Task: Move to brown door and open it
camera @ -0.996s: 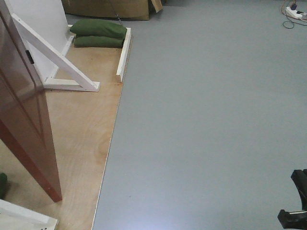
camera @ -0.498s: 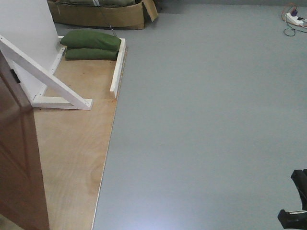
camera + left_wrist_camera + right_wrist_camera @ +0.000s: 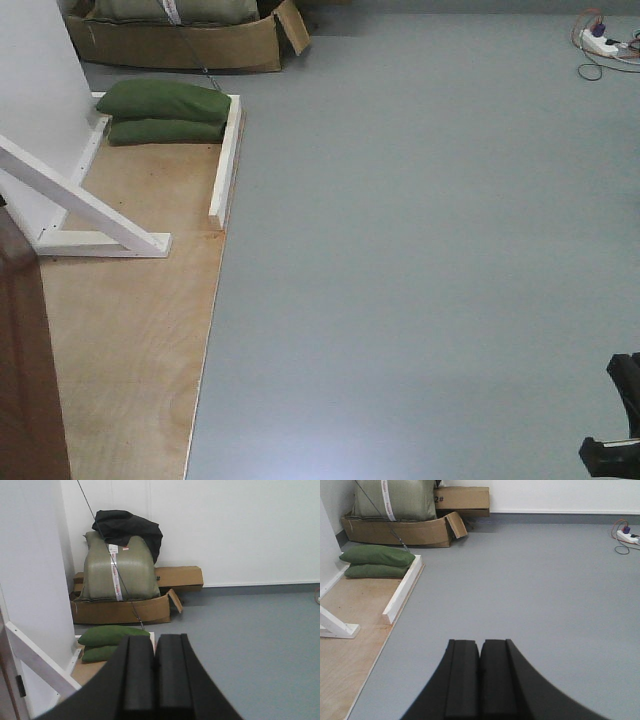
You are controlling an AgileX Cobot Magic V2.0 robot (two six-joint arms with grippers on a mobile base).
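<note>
In the front view only a dark slice of the brown door (image 3: 22,375) shows, at the bottom left corner over the plywood platform (image 3: 125,350); its handle is out of view. A thin brownish strip at the left edge of the left wrist view may be the brown door's edge (image 3: 5,680). My left gripper (image 3: 155,638) is shut with nothing between its fingers and points at the green sandbags (image 3: 112,635). My right gripper (image 3: 480,642) is also shut and empty, above bare grey floor. A black part of the right arm (image 3: 615,420) shows at the front view's lower right.
White frame beams (image 3: 85,210) brace a white panel (image 3: 35,80) on the platform, with a white edge rail (image 3: 224,160) beside two green sandbags (image 3: 160,110). A cardboard box (image 3: 175,40) with a sack stands behind. A power strip and cables (image 3: 600,40) lie at the far right.
The platform, beams and sandbags have slid down and left in the front view. The door has shrunk to a sliver at the left edge. More of the cardboard box has come into view.
</note>
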